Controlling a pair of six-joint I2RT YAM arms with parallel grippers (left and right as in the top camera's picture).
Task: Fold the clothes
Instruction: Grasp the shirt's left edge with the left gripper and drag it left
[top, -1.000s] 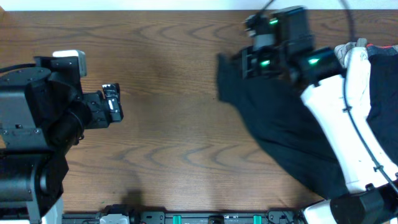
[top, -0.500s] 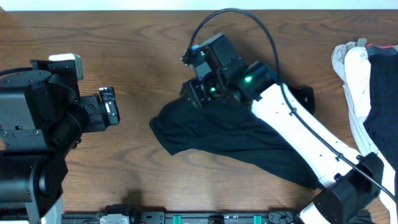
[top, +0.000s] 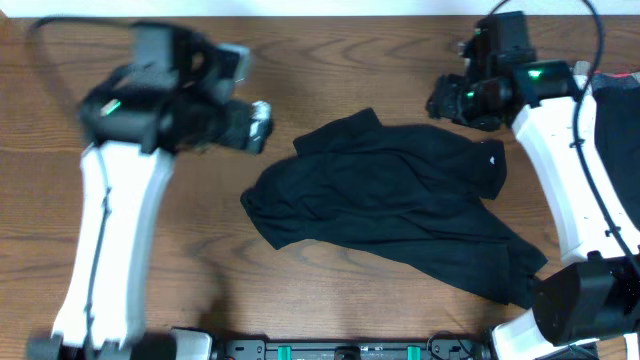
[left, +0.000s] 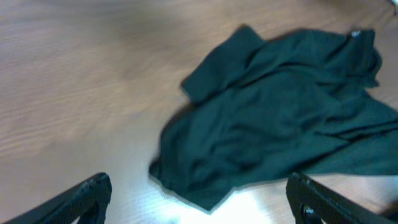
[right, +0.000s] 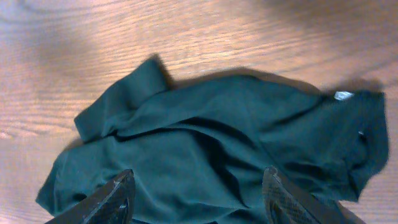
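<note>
Looks barely begun, judging by the lay of things. Shows no fold yet in the black shirt, spread loose and crumpled on the wooden surface, roughly between the two arms and a little toward the right. Needs flattening first, most likely, then sleeves and sides brought in, then a fold across; all of that left to do. Leaves more clothes waiting too, heaped at the right edge and partly hidden behind the right arm.

Puts the left pincer over bare wood just left of the shirt, blurred in the overhead view; from the left wrist, fingers spread wide with nothing gripped. Puts the right pincer near the shirt's far right corner, close to the collar end; from the right wrist, only part open and gripping nothing.

As for the shirt: plain black, matte, soft and thin-looking, rumpled in broad ridges. One short sleeve poking out toward the far side, fairly flat. Small white neck label showing at the right end, collar bunched around it. Near edge ragged, tapering to a twisted tail by the right arm's base. Nothing lying square; hard to tell front from back.
</note>
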